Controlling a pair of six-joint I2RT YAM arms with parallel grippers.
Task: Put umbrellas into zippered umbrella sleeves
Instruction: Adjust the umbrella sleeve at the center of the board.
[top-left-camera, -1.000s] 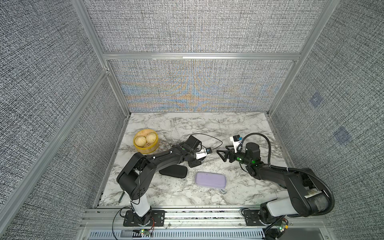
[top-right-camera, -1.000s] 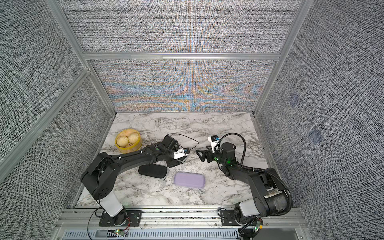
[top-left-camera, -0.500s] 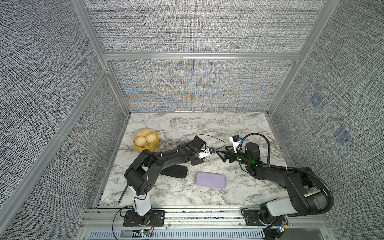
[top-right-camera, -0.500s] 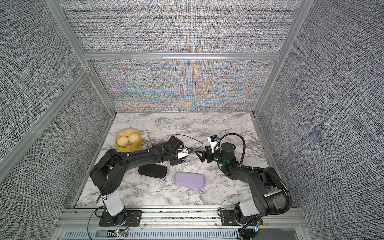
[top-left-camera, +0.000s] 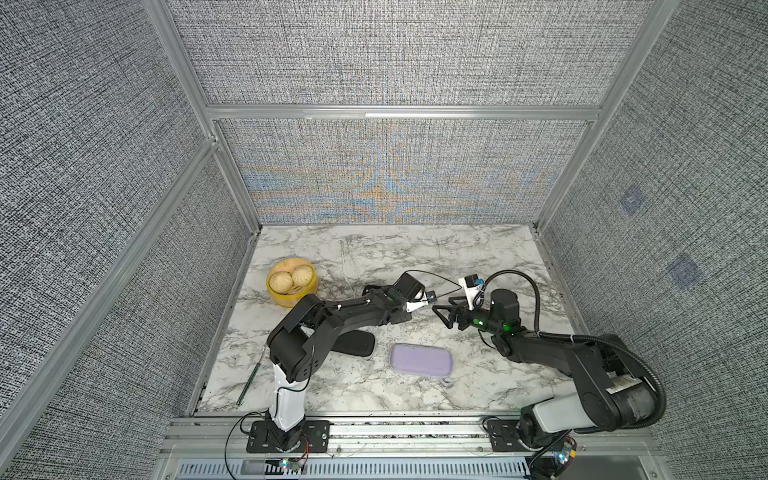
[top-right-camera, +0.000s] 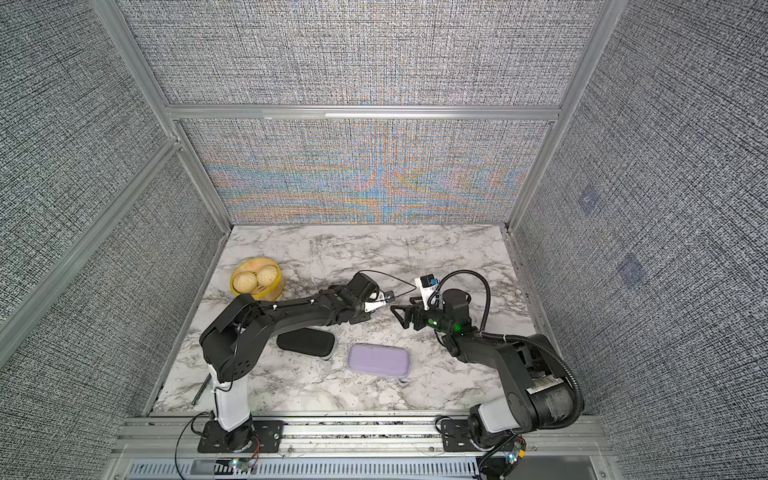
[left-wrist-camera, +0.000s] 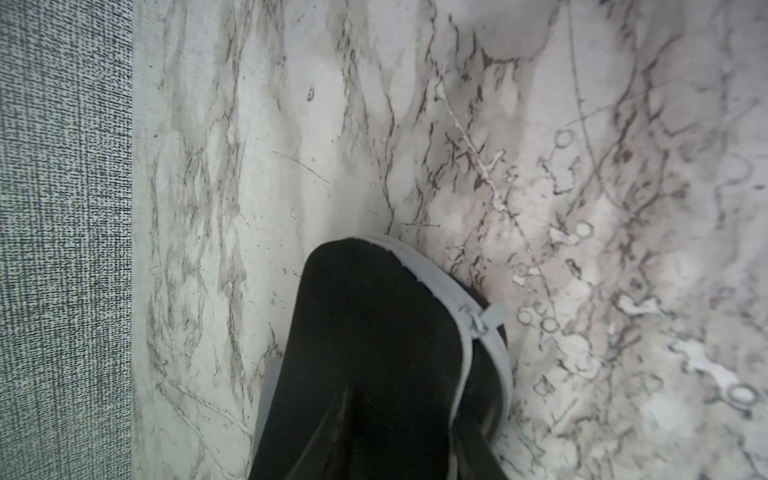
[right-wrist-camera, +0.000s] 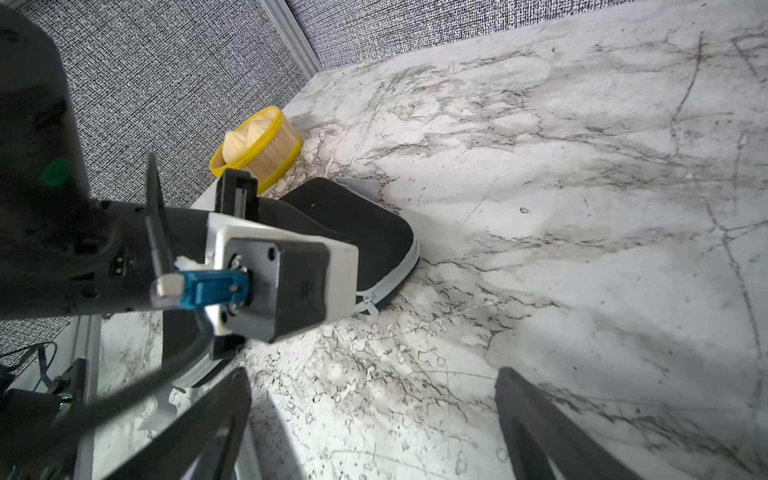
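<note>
A black zippered sleeve (left-wrist-camera: 374, 324) with a grey zipper edge lies on the marble right under my left gripper (left-wrist-camera: 399, 399). The dark fingers blur into its black shell, so the grip is unclear. The right wrist view shows this sleeve (right-wrist-camera: 353, 232) behind the left wrist camera; the left arm hides it in both top views. Another black sleeve (top-left-camera: 353, 343) (top-right-camera: 307, 341) lies partly under the left arm. The lavender sleeve (top-left-camera: 422, 360) (top-right-camera: 379, 360) lies closed near the front. My right gripper (top-left-camera: 441, 316) (top-right-camera: 400, 316) (right-wrist-camera: 374, 374) hovers open and empty, facing the left wrist. No umbrellas are in view.
A yellow steamer basket (top-left-camera: 292, 282) with buns stands at the back left. A thin dark rod (top-left-camera: 248, 382) lies by the front left edge. A cable loop (top-left-camera: 432, 276) arcs above the left wrist. Fabric walls enclose the marble table (top-left-camera: 415, 253) on three sides.
My left arm has reached further right, toward the right gripper, and its jaws have narrowed. The right arm has stayed almost still. Neither of the two sleeves seen from above has moved.
</note>
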